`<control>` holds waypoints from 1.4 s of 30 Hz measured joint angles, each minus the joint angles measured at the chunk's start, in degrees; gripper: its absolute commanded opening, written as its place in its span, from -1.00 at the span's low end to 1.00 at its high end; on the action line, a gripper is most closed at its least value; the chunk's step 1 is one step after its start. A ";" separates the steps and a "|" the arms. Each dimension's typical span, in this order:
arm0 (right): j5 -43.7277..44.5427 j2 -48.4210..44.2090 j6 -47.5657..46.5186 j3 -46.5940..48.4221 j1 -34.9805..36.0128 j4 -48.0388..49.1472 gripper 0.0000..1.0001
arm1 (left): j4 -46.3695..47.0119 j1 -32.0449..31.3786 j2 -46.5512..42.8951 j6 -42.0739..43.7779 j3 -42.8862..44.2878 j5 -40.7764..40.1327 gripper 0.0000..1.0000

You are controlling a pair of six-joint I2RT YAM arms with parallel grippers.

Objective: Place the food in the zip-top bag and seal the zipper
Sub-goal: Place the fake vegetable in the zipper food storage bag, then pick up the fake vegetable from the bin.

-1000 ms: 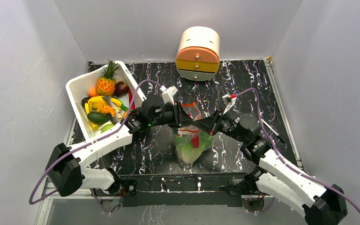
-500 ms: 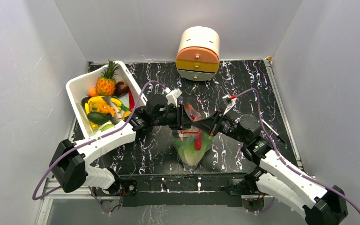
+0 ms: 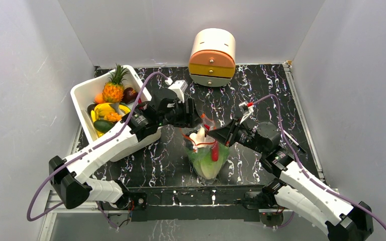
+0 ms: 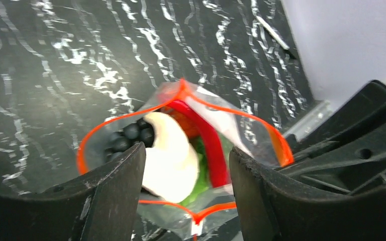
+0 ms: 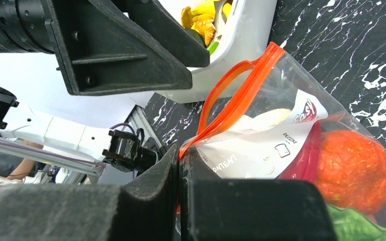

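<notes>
Our left gripper (image 3: 195, 115) has let go of the bag (image 3: 207, 163) and drawn back, jaws apart and empty. Our right gripper (image 5: 180, 170) pinches the zipper (image 5: 228, 100). Our left wrist view shows dark berries (image 4: 130, 134) inside.

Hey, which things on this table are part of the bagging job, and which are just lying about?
Part of the job: zip-top bag, its zipper, cabbage, red chilli and orange fruit inside it, right fingers pinching the zipper, open left fingers by its mouth.
Lying about: white tub with its pineapple, round drawer box at the back.
</notes>
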 measured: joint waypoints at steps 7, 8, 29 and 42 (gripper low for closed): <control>0.81 -0.22 -1.64 1.46 0.00 -3.34 -1.00 | -9.53 0.00 -0.48 4.74 2.84 -9.57 0.22; 0.96 -0.24 -1.88 1.79 0.00 -3.96 -1.00 | -10.64 0.00 -0.35 5.11 2.99 -10.40 0.24; 4.98 -3.41 -4.72 4.50 0.02 -12.57 -1.00 | -19.12 12.31 6.34 7.89 10.93 -14.91 0.18; 5.73 -5.90 -6.51 4.66 0.02 -14.84 -1.00 | -20.63 30.62 10.10 10.49 13.38 -20.85 0.10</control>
